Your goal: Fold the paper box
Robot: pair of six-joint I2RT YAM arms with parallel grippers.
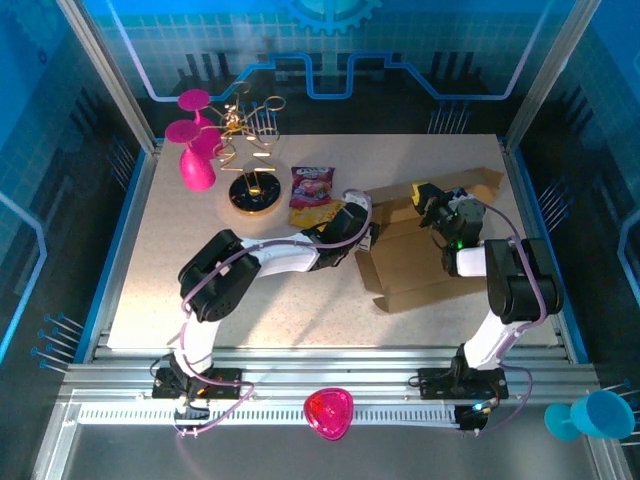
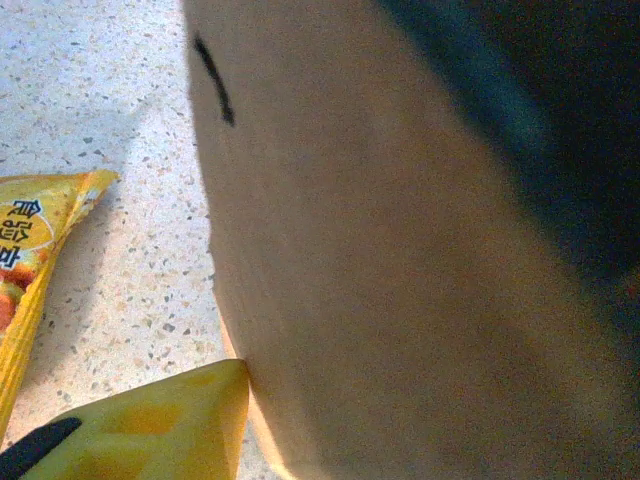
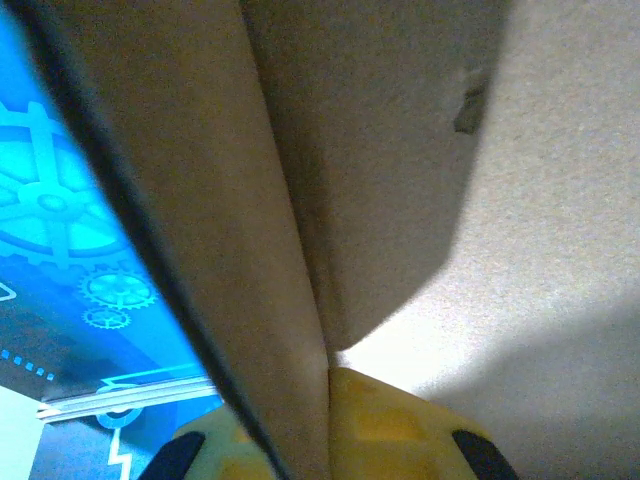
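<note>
Speckled table (image 1: 200,210), right gripper (image 3: 322,400) clamping paper box (image 1: 420,270) (tightly)

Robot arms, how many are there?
2. The left arm stretches across the table to the paper box's left edge. The right arm stands on the right, the right gripper shut on a box flap.

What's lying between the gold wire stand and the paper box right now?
Snack packets lie between the gold wire stand and the paper box, seen in the top view.
</note>
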